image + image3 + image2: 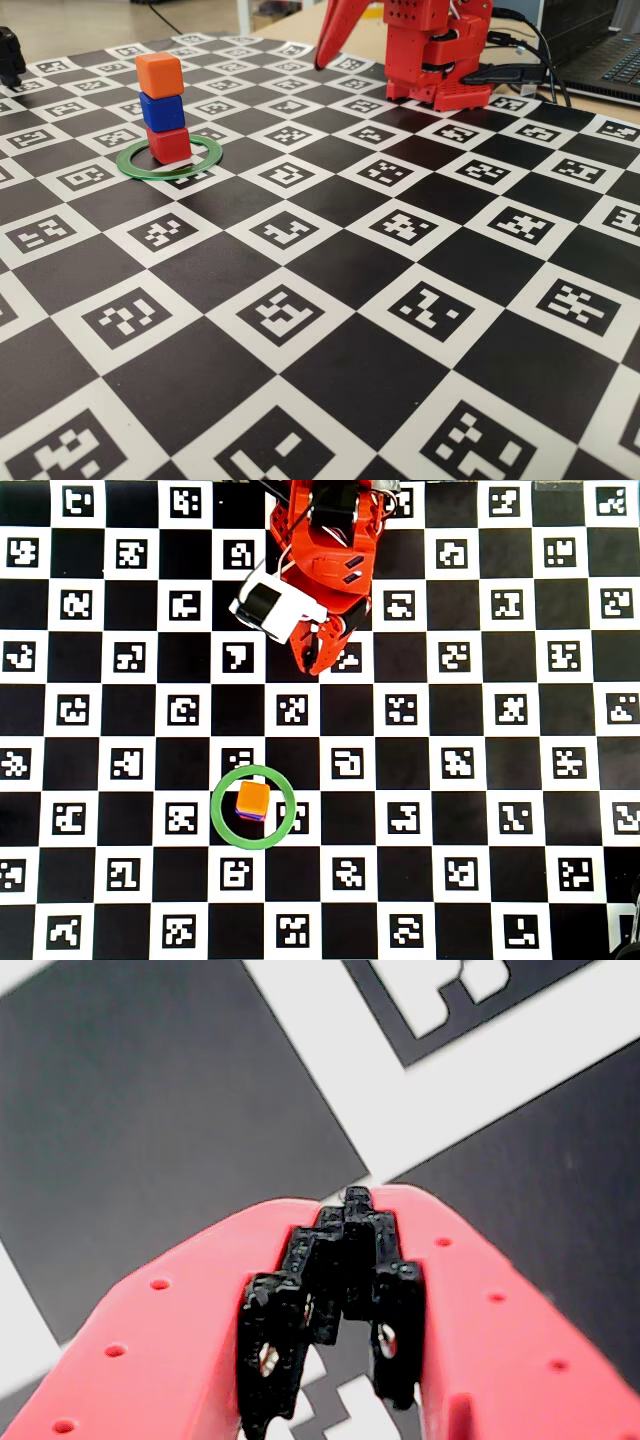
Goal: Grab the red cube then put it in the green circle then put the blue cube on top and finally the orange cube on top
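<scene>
Red cube (pixel 168 143) shows clearly only in fixed view; gripper (pixel 350 1200) pressed together, empty.

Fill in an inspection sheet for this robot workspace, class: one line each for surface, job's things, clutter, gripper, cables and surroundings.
Surface: black-and-white checkerboard mat printed with square markers, flat and covering the table.
Job's things: red cube sits inside the green circle; blue cube on it; orange cube on top. The overhead view shows the stack a little off the ring's centre.
Clutter: nothing seen on the mat.
Gripper: gripper shut, holding nothing, near the arm's base and away from the stack.
Cables: black cables trail behind the arm's base at the mat's far edge.
Surroundings: a dark laptop-like device at the far right of the fixed view; a black object at the far left.
</scene>
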`<state>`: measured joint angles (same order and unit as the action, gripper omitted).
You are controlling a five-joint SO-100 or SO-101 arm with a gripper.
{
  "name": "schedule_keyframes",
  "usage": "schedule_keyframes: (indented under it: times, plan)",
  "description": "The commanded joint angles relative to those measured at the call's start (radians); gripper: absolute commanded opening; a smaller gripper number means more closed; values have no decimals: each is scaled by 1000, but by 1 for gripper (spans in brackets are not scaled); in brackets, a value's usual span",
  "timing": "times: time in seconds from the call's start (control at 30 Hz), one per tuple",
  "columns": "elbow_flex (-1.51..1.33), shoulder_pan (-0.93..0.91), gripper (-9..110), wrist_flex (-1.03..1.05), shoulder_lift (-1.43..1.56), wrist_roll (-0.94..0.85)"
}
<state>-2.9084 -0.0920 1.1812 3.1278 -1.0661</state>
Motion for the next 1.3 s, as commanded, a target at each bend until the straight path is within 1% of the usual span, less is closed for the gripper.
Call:
schedule_keyframes:
  times: [0.0,0.13,0.27,0.33,0.4,0.47,0.6,0.77,1.27]
  plan:
    - [-25,6,-6,41,71,-20]
    - [-107,6,-6,112,132,-54]
    - [-175,28,-6,170,172,-124]
    - [-198,32,-6,166,189,-126]
    - [-218,37,-6,163,201,-179]
    - [-258,49,-6,161,230,-272]
    - [-276,55,-6,149,230,-262]
    - [-276,58,-6,156,230,-337]
    - [-278,58,-5,158,230,-345]
